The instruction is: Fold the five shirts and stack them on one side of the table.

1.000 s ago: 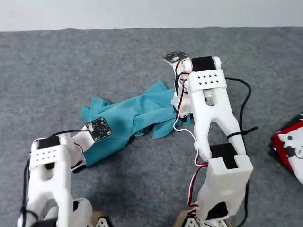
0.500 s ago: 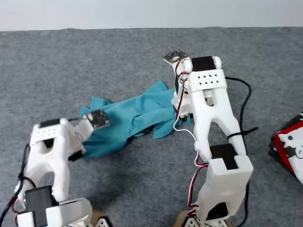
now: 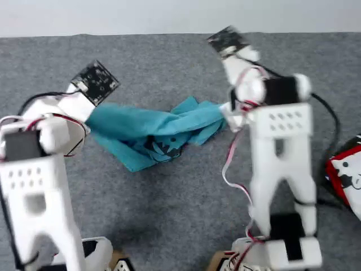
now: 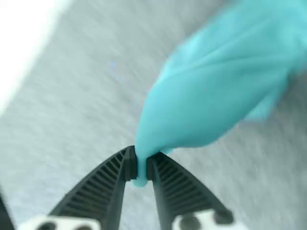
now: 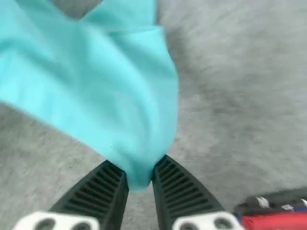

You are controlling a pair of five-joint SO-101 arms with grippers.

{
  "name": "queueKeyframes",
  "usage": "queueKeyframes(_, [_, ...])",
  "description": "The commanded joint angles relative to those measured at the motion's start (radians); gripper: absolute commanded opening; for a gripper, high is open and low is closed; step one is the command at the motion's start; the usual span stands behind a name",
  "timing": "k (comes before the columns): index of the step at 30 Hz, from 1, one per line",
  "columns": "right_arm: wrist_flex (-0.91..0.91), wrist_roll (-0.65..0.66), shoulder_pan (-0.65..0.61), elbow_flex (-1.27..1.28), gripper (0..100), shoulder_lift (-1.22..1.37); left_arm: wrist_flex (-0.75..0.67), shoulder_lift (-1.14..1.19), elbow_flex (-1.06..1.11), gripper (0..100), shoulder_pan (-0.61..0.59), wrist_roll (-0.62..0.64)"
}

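A teal shirt hangs stretched between the two arms above the grey table, sagging in the middle with a dark print showing. My left gripper is shut on the shirt's left end; in the high view that gripper is at the left, raised. My right gripper is shut on the shirt's other end, seen in the high view at the shirt's right tip.
A folded red, white and black shirt lies at the table's right edge. The grey felt table stretches to the white wall at the back. The arms' bases stand along the front edge.
Both arms have risen and lifted the teal shirt off the table. The left arm swung up and back, pulling its end leftward; the shirt is now stretched between them.
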Motion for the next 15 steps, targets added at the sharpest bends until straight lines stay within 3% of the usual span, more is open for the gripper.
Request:
queueKeyframes(1, [-0.042,0.011,0.071,-0.083,0.9,-0.173,-0.075,-0.127,-0.128,0,0.051,0.095])
queueKeyframes(10, [-0.045,0.104,0.101,-0.083,0.9,-0.397,-0.387,-0.339,-0.182,0,0.101,0.121])
queueKeyframes(15, [-0.120,0.112,0.206,-0.083,0.9,-0.499,-0.555,-0.451,-0.182,0,0.097,0.118])
